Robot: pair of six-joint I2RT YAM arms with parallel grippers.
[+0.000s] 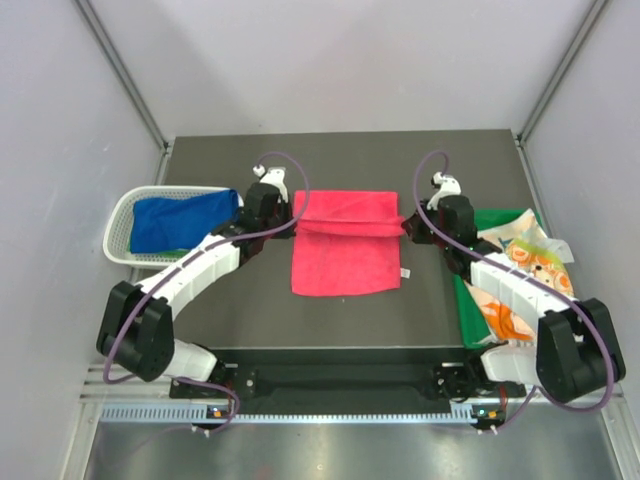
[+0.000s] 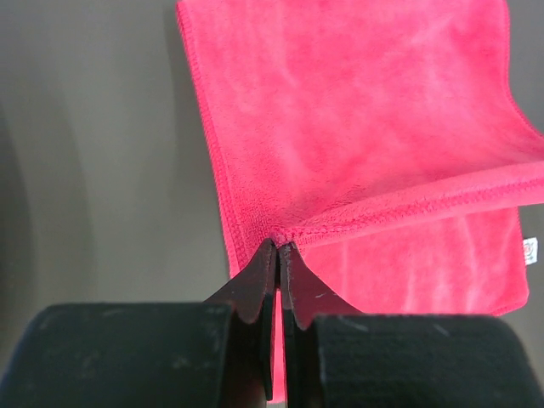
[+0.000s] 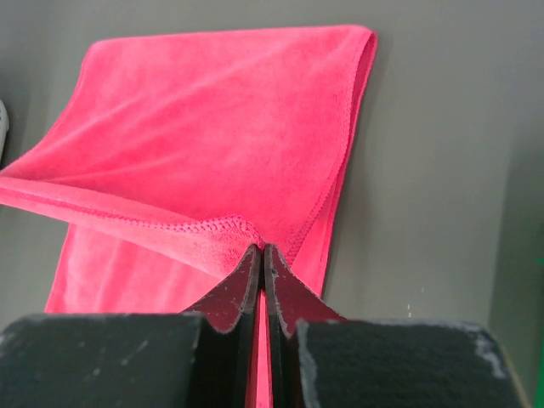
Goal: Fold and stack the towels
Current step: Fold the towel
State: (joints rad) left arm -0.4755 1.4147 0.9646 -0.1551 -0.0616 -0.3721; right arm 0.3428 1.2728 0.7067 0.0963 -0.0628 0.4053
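Observation:
A pink-red towel (image 1: 345, 250) lies mid-table, its far part folded toward me into a raised band. My left gripper (image 1: 296, 222) is shut on the band's left corner, seen pinched at the tips in the left wrist view (image 2: 280, 244) over the pink-red towel (image 2: 357, 127). My right gripper (image 1: 404, 224) is shut on the right corner, its tips (image 3: 261, 249) nipping the hem of the pink-red towel (image 3: 195, 136). A blue towel (image 1: 180, 220) lies in the basket. An orange dotted towel (image 1: 540, 265) lies on the tray.
A white mesh basket (image 1: 122, 228) stands at the left edge of the dark table (image 1: 420, 310). A green tray (image 1: 466, 305) sits at the right with printed cloth heaped on it. Grey walls close in both sides.

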